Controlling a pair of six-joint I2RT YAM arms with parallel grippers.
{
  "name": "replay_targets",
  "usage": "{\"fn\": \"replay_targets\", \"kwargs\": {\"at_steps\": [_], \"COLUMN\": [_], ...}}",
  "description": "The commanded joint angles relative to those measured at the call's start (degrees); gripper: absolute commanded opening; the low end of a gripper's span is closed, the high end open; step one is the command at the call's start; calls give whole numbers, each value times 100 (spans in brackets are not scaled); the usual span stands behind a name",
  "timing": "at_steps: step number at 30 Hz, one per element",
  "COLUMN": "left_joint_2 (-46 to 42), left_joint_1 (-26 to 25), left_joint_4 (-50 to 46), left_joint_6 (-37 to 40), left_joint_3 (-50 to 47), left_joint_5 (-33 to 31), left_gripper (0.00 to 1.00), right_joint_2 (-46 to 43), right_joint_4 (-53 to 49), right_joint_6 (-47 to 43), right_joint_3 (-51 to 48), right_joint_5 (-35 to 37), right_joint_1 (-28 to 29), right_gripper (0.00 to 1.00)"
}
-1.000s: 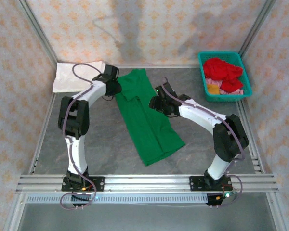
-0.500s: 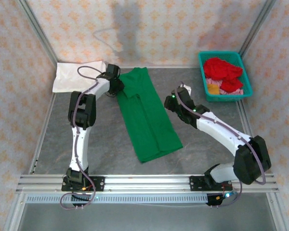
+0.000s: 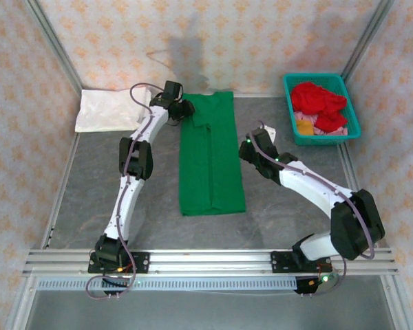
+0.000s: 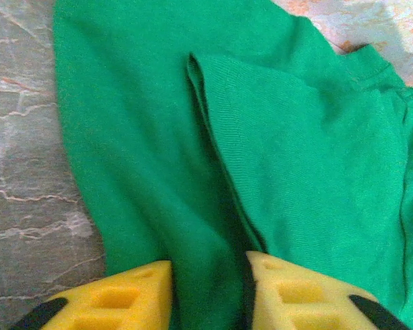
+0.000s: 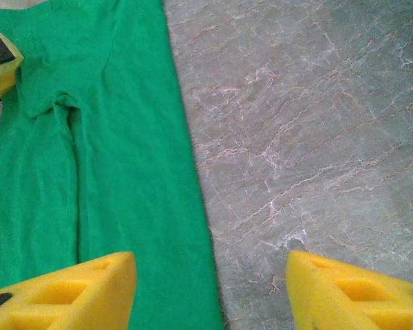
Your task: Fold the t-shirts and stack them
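Grey marbled tabletop (image 3: pixel 158 206) carries a knit green t-shirt (image 3: pixel 210 165), a long folded strip running near to far at centre. Left gripper (image 4: pixel 208 267) is opening at its far-left corner; right gripper (image 5: pixel 210 275) is spread at its right edge.

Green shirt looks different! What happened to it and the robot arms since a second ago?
The green t-shirt swung from slanted to straight, its top dragged toward the back wall by the left gripper, which is now opening at a far corner. The right gripper pulled away to the right and hangs open beside it. The white t-shirt and teal basket stayed put.
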Motion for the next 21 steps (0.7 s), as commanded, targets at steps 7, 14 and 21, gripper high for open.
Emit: {"fn": "replay_targets", "kwargs": {"at_steps": [7,14,21], "left_joint_2": [-1491,-5629,-8350], "left_joint_1": [306,222,-141], "left_joint_4": [-765,1973,2682], "left_joint_6": [-105,-306,3], "left_joint_3": [-942,-6232,-10084], "left_joint_5": [-3,-411,267], "left_gripper": [57,74,67], "right_joint_2": [16,-171,-1098], "right_joint_4": [-116,-2,921], "right_joint_6": [-316,-429,476], "right_joint_3": [341,137,-1536], "right_joint_5": [-117,-914,-2933], "right_joint_1": [-27,-29,-18], "right_gripper": [64,64,63]}}
